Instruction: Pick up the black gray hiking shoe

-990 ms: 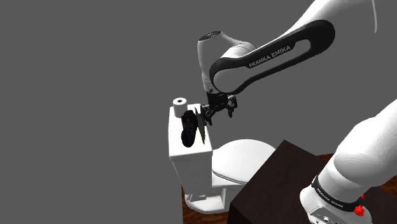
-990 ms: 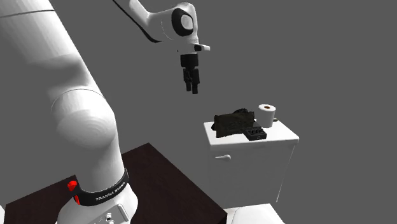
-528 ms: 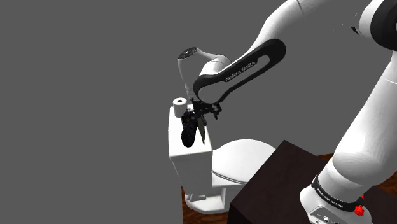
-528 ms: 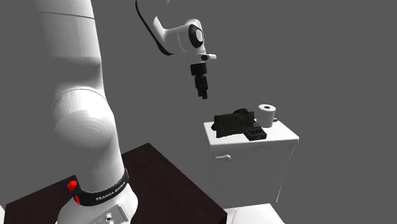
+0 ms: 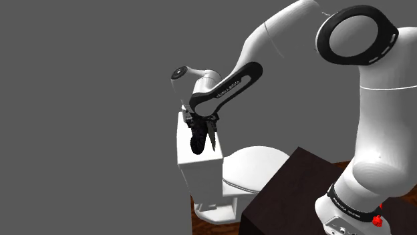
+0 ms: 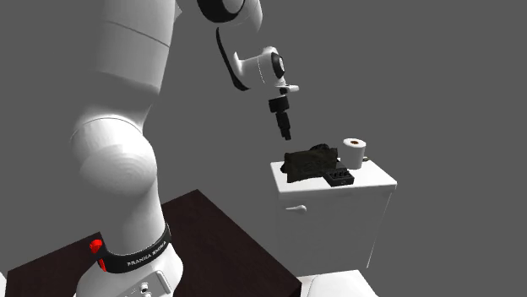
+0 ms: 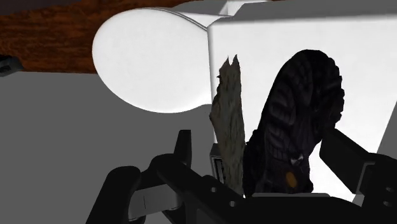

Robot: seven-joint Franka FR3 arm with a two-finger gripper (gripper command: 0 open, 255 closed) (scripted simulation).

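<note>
Plain flat grey backdrop (image 5: pixel 80 100) all round, no detail on it. White toilet: boxy tank (image 6: pixel 338 215) w/ flat top, rounded lid (image 5: pixel 252 167) down, just in front of tank, base (image 5: pixel 217 212) on the floor (image 7: pixel 57 32). Wrist view: floor is reddish-brown wood grain; shoulder view: v. dark strip by base. Light even, soft shade on tank's side.

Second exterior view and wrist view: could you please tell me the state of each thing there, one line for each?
Gripper: open, above the shoe, holding nothing.
Black hiking shoe: lying on top of the toilet tank, not gripped.
Toilet paper roll: standing upright on the tank, beside the shoe.
Toilet lid: closed.
</note>
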